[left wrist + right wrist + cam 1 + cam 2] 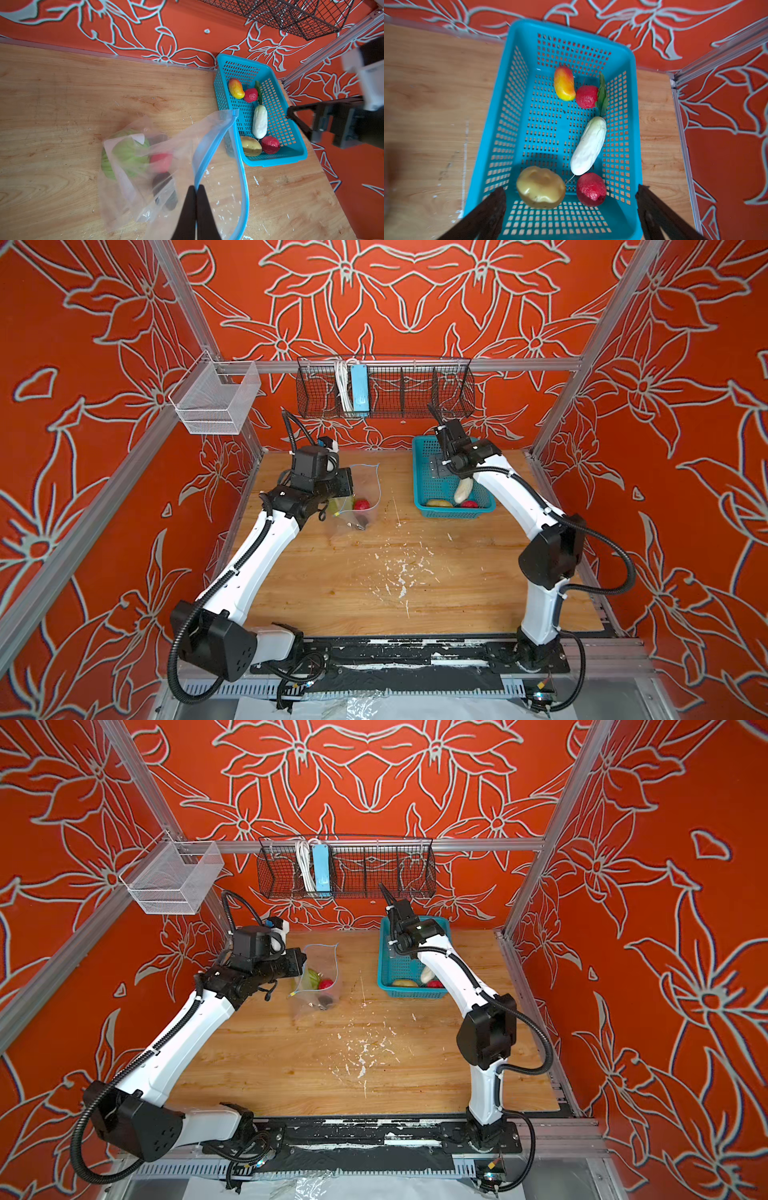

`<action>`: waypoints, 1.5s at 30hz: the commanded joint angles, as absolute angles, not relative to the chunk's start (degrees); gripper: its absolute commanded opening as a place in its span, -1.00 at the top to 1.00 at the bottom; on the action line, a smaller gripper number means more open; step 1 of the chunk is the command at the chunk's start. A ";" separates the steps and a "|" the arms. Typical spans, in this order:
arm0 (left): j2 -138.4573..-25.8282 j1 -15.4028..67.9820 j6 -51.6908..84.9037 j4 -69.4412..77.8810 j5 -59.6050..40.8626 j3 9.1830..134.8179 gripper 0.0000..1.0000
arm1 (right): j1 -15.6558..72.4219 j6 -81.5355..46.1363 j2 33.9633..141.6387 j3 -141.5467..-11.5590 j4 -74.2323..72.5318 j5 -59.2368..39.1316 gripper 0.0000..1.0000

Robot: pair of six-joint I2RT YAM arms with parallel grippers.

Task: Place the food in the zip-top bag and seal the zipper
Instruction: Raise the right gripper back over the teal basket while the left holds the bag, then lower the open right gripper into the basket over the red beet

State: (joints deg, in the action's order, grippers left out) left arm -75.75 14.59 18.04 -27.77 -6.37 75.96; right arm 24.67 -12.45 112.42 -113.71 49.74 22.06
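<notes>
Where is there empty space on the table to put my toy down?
The biggest bare patch is the front middle of the wooden tabletop, between the white left arm and white right arm. A narrower strip runs between the clear plastic zip-top bag and the teal lattice basket. Crowded: the basket's near end, with toy food.

You had orange-red walls [415, 302] with grey-white flower outlines, a pale wood-grain table [374, 572] flecked white, a teal lattice basket [517, 104], a clear bag [176, 149] with light-blue zipper [209, 143], green cabbage [124, 153], white radish [588, 145], orange-yellow mango [564, 83], bright red strawberry [586, 97]
</notes>
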 commanded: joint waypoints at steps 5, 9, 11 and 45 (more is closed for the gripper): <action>-75.89 14.50 18.21 -27.33 -6.76 76.20 1.00 | 21.04 -12.11 120.10 -123.32 53.70 18.44 -0.95; -75.94 14.50 18.12 -27.33 -6.49 76.20 1.00 | 19.82 -11.95 124.31 -127.55 55.18 18.51 -0.96; -75.86 14.50 18.09 -27.26 -6.16 76.05 1.00 | 19.35 -12.00 125.82 -128.99 55.28 18.64 -0.95; -77.85 14.50 17.05 -27.09 -5.38 75.67 1.00 | 14.02 -10.03 147.16 -146.80 52.49 14.35 -0.44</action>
State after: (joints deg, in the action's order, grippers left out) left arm -77.17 14.59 17.80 -27.73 -6.09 75.94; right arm 15.29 -10.44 145.23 -144.73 53.17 15.11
